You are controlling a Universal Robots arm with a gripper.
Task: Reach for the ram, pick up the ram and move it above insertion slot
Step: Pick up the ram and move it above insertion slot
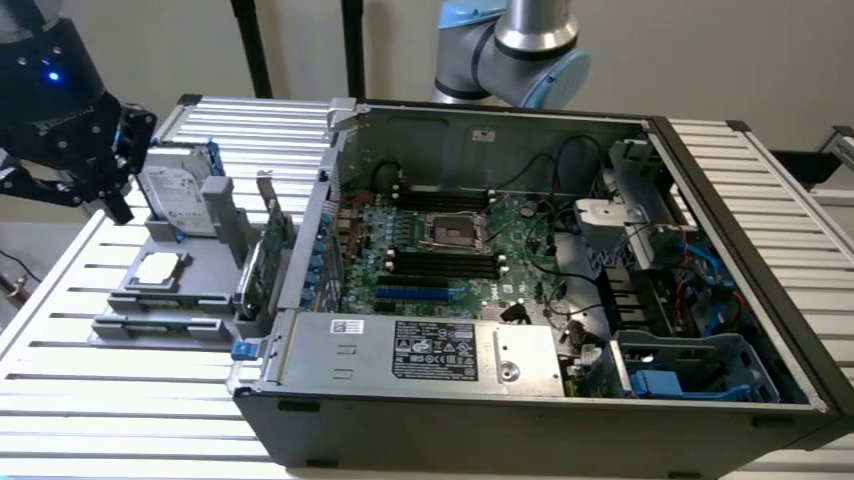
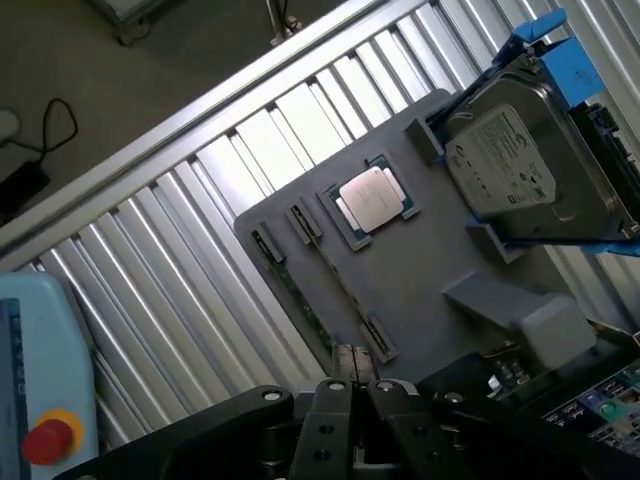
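A slatted metal desk (image 1: 80, 400) carries one open computer case (image 1: 534, 400) and one gray tray (image 1: 207, 290). Two rams sit in the tray's edge holders, with one processor (image 1: 158, 268), one hard drive (image 1: 180, 195) and one upright card (image 1: 274, 250) beyond them. The gripper (image 1: 74, 195) hangs above the tray's hard-drive end, apart from the rams. It is closed. Parallel black insertion slots (image 1: 447, 265) lie inside the case.

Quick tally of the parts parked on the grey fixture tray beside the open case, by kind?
hard drive: 1
processor chip: 1
ram: 2
expansion card: 1
Total: 5, all on the grey tray
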